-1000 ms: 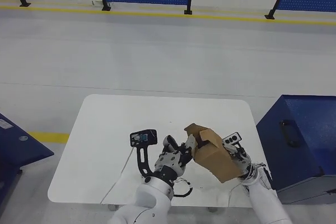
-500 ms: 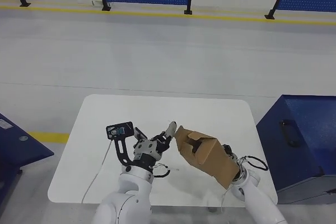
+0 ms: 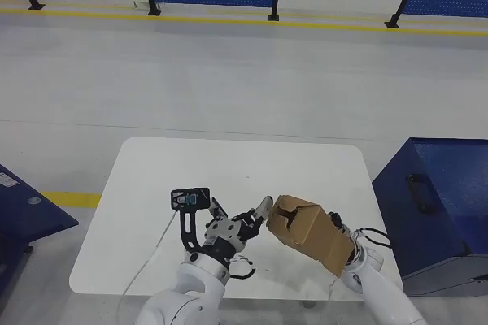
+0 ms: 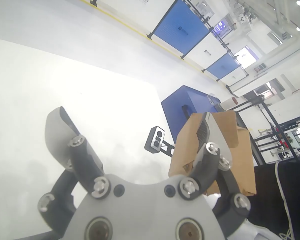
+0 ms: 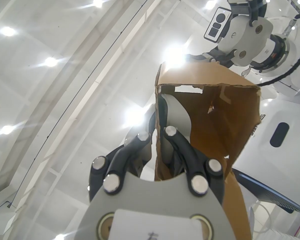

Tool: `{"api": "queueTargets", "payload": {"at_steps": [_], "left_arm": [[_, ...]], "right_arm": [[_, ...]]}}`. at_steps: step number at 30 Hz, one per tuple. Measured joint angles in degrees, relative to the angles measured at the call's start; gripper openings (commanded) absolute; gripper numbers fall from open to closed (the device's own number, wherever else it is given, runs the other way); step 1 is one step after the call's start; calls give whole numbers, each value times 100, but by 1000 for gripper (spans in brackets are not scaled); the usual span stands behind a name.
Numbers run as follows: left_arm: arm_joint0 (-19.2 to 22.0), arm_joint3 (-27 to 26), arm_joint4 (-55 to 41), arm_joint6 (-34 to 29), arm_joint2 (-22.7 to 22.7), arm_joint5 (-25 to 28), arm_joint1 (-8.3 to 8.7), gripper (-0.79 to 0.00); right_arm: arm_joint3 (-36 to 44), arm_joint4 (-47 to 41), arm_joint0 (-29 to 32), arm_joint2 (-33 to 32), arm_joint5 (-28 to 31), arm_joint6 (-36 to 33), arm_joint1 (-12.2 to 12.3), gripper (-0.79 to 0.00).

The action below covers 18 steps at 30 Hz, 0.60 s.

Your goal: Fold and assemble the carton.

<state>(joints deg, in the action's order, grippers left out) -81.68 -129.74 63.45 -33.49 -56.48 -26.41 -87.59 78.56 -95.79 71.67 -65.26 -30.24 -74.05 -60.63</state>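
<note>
Two grippers are seen at one carton, which is held in the air above the near right part of the worktop. The right gripper is clenched on one cardboard wall at the carton's open end, with one finger inside and one outside. The left gripper, spread wide with nothing held, has been brought back to the carton's folded end after being drawn away half a second ago. One of its fingertips is placed just beside the cardboard (contact cannot be made out). The carton has meanwhile been swung so that this end is turned toward the left gripper. The end flaps look only partly tucked, so a further press is judged to be in preparation and the assembly is taken as unfinished. The carton's gripped end is carried close to the worktop's right edge, beyond which a blue container is stood. Freer room is offered over the worktop's left and far parts.
</note>
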Motion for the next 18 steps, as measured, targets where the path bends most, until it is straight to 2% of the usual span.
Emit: {"api": "queueTargets", "payload": {"at_steps": [18], "left_arm": [[104,212,756,-616,422,-20,7,0]], "right_arm": [[-145,-168,-234,453,258,-258,304,-785]]}}
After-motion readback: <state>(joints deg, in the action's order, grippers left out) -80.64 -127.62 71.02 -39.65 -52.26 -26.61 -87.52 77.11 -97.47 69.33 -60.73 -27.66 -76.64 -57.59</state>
